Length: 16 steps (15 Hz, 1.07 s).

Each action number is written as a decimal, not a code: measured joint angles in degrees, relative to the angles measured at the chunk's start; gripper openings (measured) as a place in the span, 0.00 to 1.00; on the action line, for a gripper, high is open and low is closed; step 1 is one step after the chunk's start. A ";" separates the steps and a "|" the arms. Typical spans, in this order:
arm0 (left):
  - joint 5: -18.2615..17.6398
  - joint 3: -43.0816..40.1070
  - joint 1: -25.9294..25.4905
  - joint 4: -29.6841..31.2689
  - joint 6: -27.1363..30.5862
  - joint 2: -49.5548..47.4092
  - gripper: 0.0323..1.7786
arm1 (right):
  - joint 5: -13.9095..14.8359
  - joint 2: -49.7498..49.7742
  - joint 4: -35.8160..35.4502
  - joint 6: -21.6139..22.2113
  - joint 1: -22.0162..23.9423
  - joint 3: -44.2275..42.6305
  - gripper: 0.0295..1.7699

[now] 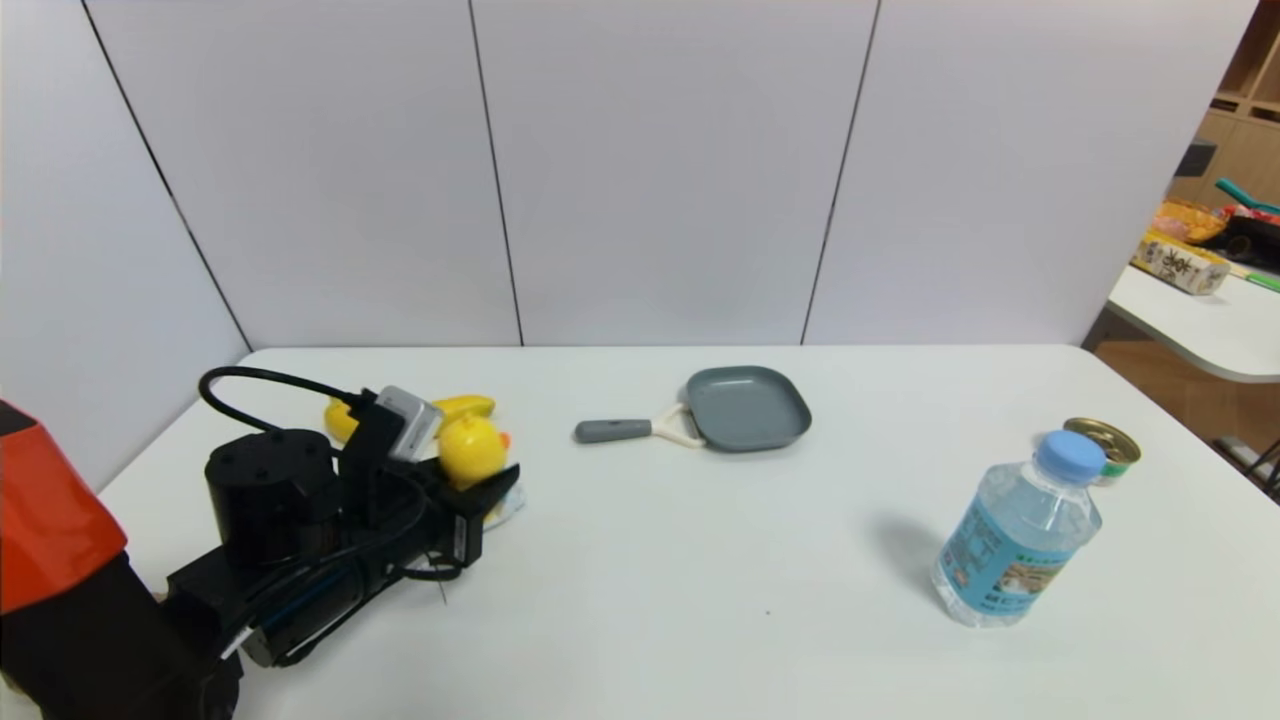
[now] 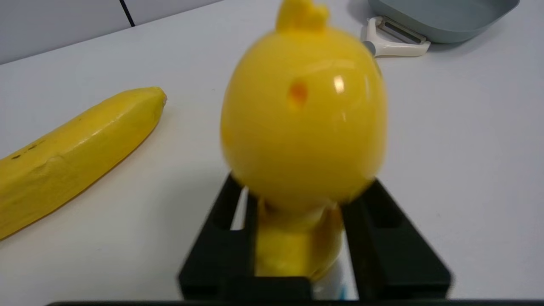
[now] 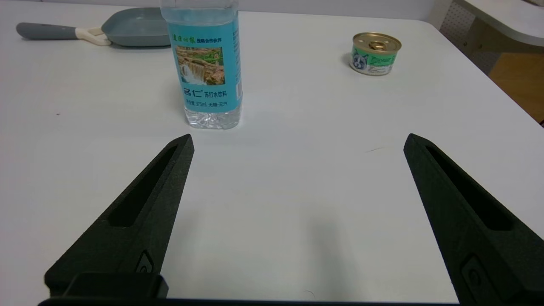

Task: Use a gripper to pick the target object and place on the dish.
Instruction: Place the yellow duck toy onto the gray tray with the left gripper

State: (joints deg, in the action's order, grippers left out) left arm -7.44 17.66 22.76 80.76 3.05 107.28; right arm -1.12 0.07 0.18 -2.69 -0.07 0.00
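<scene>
On a white table (image 1: 640, 600), the left gripper (image 1: 490, 490) is reaching in low over the left part, its black jaws clamped on the lower body of the yellow duck toy (image 1: 472, 448). In the left wrist view the duck's (image 2: 302, 123) round head is rising above the jaws, which are squeezing its neck from both sides. A banana (image 1: 455, 408) is lying just behind the duck. The grey-blue square pan (image 1: 748, 406), the dish, is sitting at about two o'clock from the duck, well apart, a peeler's grey handle beside it pointing back toward nine o'clock. The left arm is much the nearer one to duck and pan. The right gripper (image 3: 297, 144) is hanging parked on the right with jaws spread wide apart and nothing between them, facing a water bottle (image 3: 206, 63) and a small tin can (image 3: 375, 53).
</scene>
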 joint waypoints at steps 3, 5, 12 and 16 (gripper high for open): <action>0.00 0.91 0.00 -0.34 0.00 -1.62 0.23 | 0.00 0.00 -0.02 -0.02 0.00 0.00 0.97; 0.02 1.02 0.00 -0.34 -0.05 -2.18 0.23 | 0.00 0.00 -0.02 -0.02 0.00 0.00 0.97; -0.17 8.16 2.23 -2.40 0.33 -2.62 0.23 | -0.02 0.00 0.02 0.00 0.00 0.00 0.97; -0.35 21.66 7.45 -10.75 0.54 0.05 0.23 | 0.00 0.00 0.02 0.00 0.00 0.00 0.97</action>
State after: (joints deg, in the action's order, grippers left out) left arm -7.79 39.33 30.21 70.01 3.58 107.33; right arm -1.12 0.07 0.21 -2.69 -0.07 0.00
